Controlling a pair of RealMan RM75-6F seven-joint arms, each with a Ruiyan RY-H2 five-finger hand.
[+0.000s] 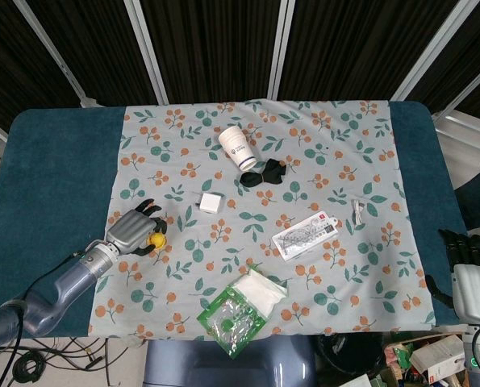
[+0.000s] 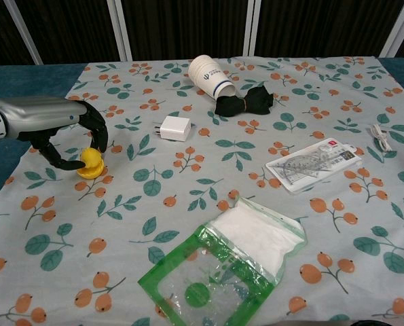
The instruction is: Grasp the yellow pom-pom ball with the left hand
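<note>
Bright yellow on the pom-pom ball (image 2: 91, 163), glowing against the black fingers and silver-grey back of the left hand (image 2: 69, 132). Pale grey tablecloth (image 1: 320, 153) all over, sprinkled with orange berries and teal-green leaves (quite a busy print). Deep teal on the table (image 1: 54, 161) at either side. White paper cup (image 2: 208, 75) with a blue logo, black for the crumpled cloth (image 2: 244, 103) beside it. Plain white charger block (image 2: 174, 128). Green-edged clear bag (image 2: 222, 268), white inside. Grey and black on the right hand (image 1: 468, 278).
</note>
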